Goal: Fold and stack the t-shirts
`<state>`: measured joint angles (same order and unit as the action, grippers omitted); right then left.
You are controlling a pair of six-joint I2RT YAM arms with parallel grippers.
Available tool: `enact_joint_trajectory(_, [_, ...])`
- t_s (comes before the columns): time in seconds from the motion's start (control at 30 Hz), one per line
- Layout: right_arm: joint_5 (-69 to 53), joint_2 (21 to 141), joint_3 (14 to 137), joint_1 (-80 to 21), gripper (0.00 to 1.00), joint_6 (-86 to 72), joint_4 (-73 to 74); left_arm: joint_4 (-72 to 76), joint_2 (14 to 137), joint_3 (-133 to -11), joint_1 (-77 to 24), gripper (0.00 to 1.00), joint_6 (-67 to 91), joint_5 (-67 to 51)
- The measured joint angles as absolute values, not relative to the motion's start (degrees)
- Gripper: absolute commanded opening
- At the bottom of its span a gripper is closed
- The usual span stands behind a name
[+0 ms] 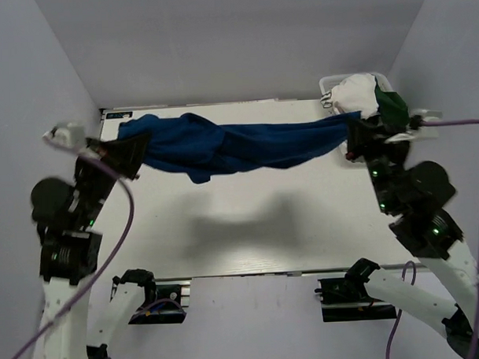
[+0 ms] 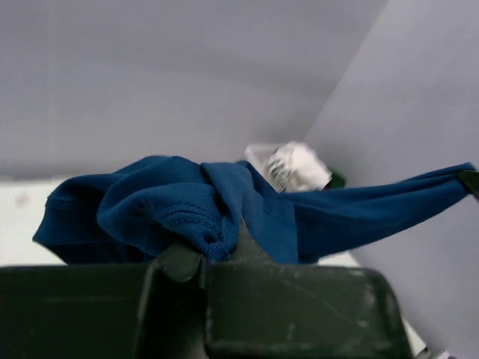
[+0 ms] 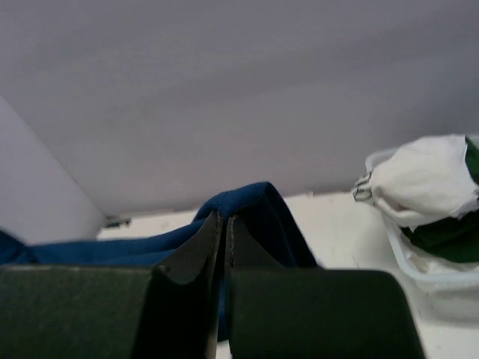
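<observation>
While the left gripper (image 1: 131, 156) and right gripper (image 1: 354, 136) each closed tight on one end, a soft royal blue cotton t-shirt (image 1: 238, 148) hung stretched and twisted above the white desk (image 1: 249, 226). Light and limp, it probably handled best by its corners.
</observation>
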<state>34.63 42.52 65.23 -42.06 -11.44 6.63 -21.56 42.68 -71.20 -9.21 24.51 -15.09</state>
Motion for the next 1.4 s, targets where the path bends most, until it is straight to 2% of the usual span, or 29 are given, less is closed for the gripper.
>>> enact_joint_trajectory(0.13, [36.84,38.74,68.73,-42.06,0.0,-11.33,7.55,-20.97,32.82,-71.42,-9.17,0.01,26.24,-13.76])
enact_joint_trajectory(0.3, [46.0,43.38,69.93,-42.0,0.0,-12.95,11.51,-21.02,31.75,-67.57,-9.17,0.13,29.69,-10.76])
enact_joint_trajectory(0.4, [48.88,51.72,67.55,-40.91,0.0,-15.25,13.21,-22.79,37.45,-61.54,-9.17,0.43,32.32,-6.81])
enact_joint_trajectory(0.43, [48.82,55.31,65.84,-40.21,0.0,-16.47,13.61,-23.51,40.64,-59.09,-9.17,0.85,33.39,-4.89])
enact_joint_trajectory(0.47, [48.23,58.96,64.01,-39.44,0.0,-17.72,14.15,-24.91,43.94,-56.9,-9.15,1.0,34.5,-2.63])
enact_joint_trajectory(0.5, [46.89,63.72,62.24,-38.44,0.0,-18.85,15.0,-26.0,47.88,-54.68,-9.13,1.0,34.98,-1.43])
enact_joint_trajectory(0.53, [45.67,68.16,61.25,-37.26,0.3,-19.75,16.16,-27.38,51.53,-52.82,-9.1,1.0,35.99,-0.19])
enact_joint_trajectory(0.57, [44.12,73.1,60.71,-36.05,0.45,-21.23,17.3,-29.34,54.87,-51.27,-9.1,1.0,36.73,1.1])
enact_joint_trajectory(0.63, [42.35,81.49,60.73,-33.78,0.6,-23.22,20.49,-33.23,60.2,-49.01,-9.06,1.0,37.67,3.05])
enact_joint_trajectory(0.73, [41.15,87.48,61.8,-31.9,0.7,-26.02,26.26,-36.01,61.65,-47.51,-9.08,1.0,38.63,4.14])
enact_joint_trajectory(0.77, [40.73,87.57,61.95,-31.75,0.9,-26.87,27.55,-35.66,60.97,-47.16,-9.08,1.0,38.83,4.08])
enact_joint_trajectory(0.9, [37.04,82.13,60.8,-31.9,0.9,-28.95,28.62,-31.46,57.52,-43.66,-9.15,1.0,38.94,1.02])
enact_joint_trajectory(1.1, [26.2,67.55,48.6,-32.25,0.9,-32.16,26.41,-23.81,59.05,-35.7,-9.8,0.92,38.85,-11.66])
enact_joint_trajectory(1.23, [16.12,65.34,41.98,-35.03,0.9,-31.88,25.02,-21.96,63.77,-35.51,-12.08,0.86,38.63,-14.98])
enact_joint_trajectory(1.4, [13.3,64.77,37.08,-40.8,0.9,-29.93,24.53,-20.97,67.72,-35.05,-15.25,0.75,38.85,-14.79])
